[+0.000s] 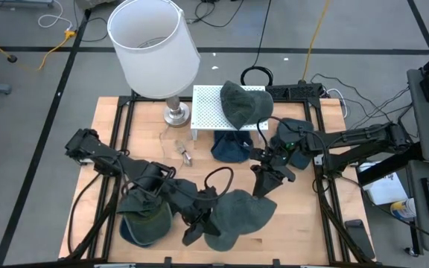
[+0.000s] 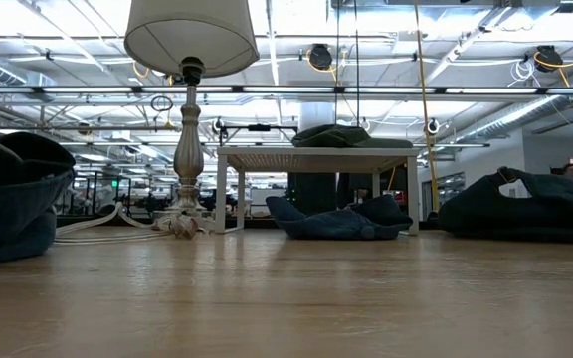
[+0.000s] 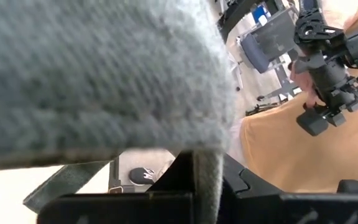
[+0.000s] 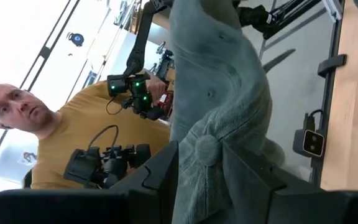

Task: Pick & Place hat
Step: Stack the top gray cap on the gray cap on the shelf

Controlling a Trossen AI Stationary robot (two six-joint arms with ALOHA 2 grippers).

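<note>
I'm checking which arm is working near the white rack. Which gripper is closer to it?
Right. The right gripper is just in front of the white rack, part open at the edge of a grey hat; the left gripper, gripping that hat, is farther toward the table's front edge.

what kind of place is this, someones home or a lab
Most likely a robotics lab or workshop, not a home: exposed ceiling pipes, cables across a grey floor, and a wooden table framed by a black rig.

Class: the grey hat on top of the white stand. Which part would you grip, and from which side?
Probably the rim of the grey hat at the right end of the white stand, approached from the right. The hat lies slumped and low, and its rim reaches the stand's edge there.
</note>
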